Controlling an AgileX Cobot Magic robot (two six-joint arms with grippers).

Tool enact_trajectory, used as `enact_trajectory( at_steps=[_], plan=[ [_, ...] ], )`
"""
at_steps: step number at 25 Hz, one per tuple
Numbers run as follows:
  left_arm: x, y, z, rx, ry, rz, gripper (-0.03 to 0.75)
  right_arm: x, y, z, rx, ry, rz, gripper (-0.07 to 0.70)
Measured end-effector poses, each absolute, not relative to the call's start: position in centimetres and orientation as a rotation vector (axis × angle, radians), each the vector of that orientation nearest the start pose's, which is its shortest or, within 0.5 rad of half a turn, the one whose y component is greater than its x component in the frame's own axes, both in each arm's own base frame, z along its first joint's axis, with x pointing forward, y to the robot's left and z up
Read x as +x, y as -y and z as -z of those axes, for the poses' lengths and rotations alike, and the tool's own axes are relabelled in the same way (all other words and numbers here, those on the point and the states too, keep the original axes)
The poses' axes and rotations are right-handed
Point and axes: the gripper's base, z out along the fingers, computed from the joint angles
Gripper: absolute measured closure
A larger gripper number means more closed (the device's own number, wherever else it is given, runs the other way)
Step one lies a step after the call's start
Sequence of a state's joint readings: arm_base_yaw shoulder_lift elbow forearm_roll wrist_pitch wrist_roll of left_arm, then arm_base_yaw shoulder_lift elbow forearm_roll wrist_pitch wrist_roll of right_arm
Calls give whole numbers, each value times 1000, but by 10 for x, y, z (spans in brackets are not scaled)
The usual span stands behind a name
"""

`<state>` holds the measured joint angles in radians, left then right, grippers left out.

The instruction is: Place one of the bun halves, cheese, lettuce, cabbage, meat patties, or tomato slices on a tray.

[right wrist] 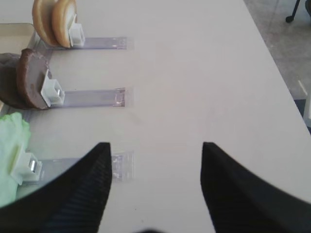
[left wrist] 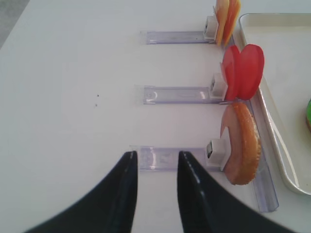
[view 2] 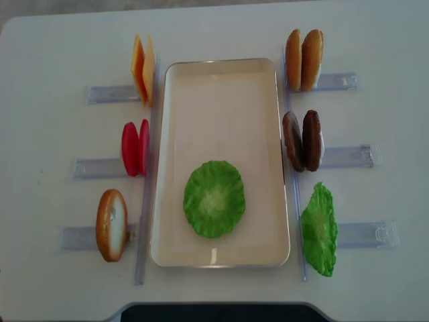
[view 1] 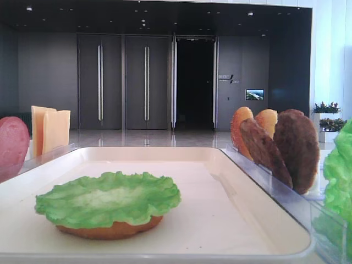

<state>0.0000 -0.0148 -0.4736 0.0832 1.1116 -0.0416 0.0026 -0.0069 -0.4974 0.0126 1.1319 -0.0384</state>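
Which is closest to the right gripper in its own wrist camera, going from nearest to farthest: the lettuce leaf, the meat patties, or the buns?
Measured from the right gripper, whose jaws stand open over bare table:
1. Lettuce leaf, lower left, in the nearest rack.
2. Meat patties, left, in the middle rack.
3. Buns, upper left corner, in the farthest rack.

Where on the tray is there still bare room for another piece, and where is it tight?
The tray's whole far half is bare, between the cheese rack and the bun halves. The near half is taken by the lettuce lying on a bun. Both long sides are crowded with racks hugging the rim.
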Motion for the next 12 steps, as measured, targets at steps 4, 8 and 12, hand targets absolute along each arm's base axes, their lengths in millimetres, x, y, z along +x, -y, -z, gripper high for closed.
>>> enact_trajectory(
  at_steps=[4, 8, 12],
  plan=[
    [-7, -7, -266, -50, -2104, -76, 496, -9, -1, -271, -44, -2112, 8, 216],
    [-7, -7, -266, -50, -2104, -76, 496, -9, -1, -271, -44, -2112, 8, 217],
    [-7, -7, -266, -50, -2104, -76, 496, -9, -1, -271, -44, -2112, 8, 217]
  ],
)
